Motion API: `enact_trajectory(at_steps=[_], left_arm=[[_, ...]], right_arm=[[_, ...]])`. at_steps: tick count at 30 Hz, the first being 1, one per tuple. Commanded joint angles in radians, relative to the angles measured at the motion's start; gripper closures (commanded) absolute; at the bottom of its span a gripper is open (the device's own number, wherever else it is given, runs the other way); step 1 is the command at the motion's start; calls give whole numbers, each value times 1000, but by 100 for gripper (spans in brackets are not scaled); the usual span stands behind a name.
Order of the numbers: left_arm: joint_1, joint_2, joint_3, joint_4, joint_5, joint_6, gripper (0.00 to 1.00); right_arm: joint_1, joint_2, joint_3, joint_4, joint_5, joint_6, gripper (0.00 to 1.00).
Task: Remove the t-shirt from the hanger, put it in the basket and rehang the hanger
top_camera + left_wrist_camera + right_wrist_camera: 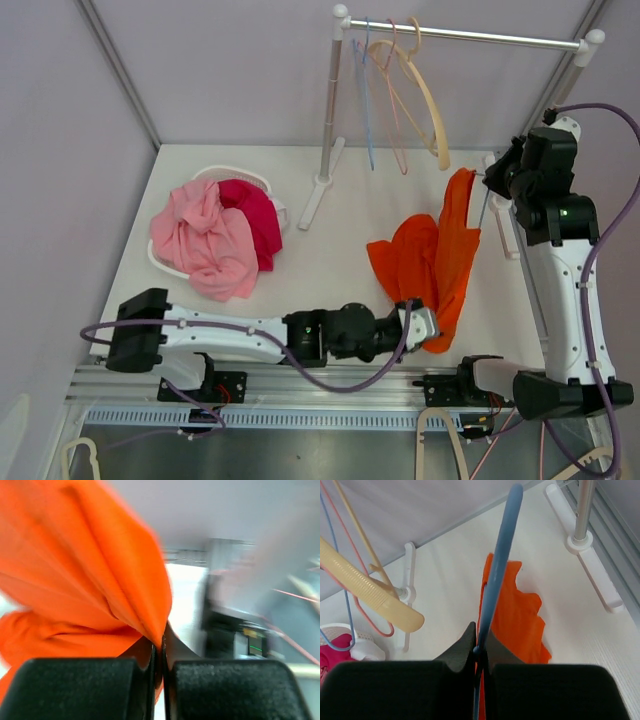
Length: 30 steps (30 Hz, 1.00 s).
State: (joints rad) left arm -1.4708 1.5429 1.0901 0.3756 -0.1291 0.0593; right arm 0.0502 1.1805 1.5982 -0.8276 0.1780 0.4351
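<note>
Orange t-shirt (440,255): one, right of centre, hanging from one blue hanger (500,570) above the bench (340,300).
Left gripper (160,655): clenched on the shirt's lower edge.
Right gripper (479,652): clamped on the blue hanger.
Rack (330,130): one, upper centre, three spare hangers.
Basket (235,175): one, left, two pink garments.

open table (325,275) lies between the basket (240,172) and t-shirt (412,258).

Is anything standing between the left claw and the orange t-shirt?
Nothing visible. The left claw is shut directly on a fold of the orange t-shirt. The right claw pinches the blue hanger, with the shirt draped below it.
</note>
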Motion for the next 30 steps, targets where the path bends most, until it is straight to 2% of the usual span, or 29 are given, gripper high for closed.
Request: enact_trajectory(at_steps=[1, 3, 6, 8, 10, 12, 13, 14, 16, 17, 19, 21, 26, 30], left_arm=[[-135, -150, -36, -27, 178, 25, 99], [-186, -171, -58, -75, 328, -33, 99], [-200, -152, -160, -12, 488, -160, 99], [-201, -147, -272, 34, 461, -200, 99], [-194, -150, -340, 63, 317, -214, 99], [-119, -115, -334, 50, 232, -261, 99], [-76, -90, -259, -22, 238, -285, 99], [13, -64, -236, -44, 291, -298, 99], [59, -23, -210, 4, 417, -271, 99], [55, -33, -222, 44, 430, -259, 99], [32, -97, -292, 156, 470, -237, 99], [-45, -145, -289, 154, 425, -185, 99], [-198, -289, -199, -21, 358, -156, 99], [-292, -406, -60, -147, 306, -90, 99]], right_arm=[[-13, 71, 71, 45, 9, -16, 100], [-21, 108, 85, 56, 5, -19, 100], [-30, 139, 118, 51, 5, -25, 100], [-30, 156, 140, 47, -11, -33, 100], [-30, 162, 169, 7, -52, -38, 100], [-24, 151, 180, -34, -92, -50, 100], [-1, 127, 181, -75, -103, -58, 100], [8, 111, 174, -91, -95, -68, 100], [4, 65, 155, -97, -22, -79, 100], [-6, 59, 155, -93, -2, -88, 100], [-26, 73, 178, -100, 11, -104, 100], [-35, 117, 207, -116, 11, -110, 100], [-35, 168, 166, -48, 15, -78, 100], [-26, 183, 100, 53, 57, -44, 100]])
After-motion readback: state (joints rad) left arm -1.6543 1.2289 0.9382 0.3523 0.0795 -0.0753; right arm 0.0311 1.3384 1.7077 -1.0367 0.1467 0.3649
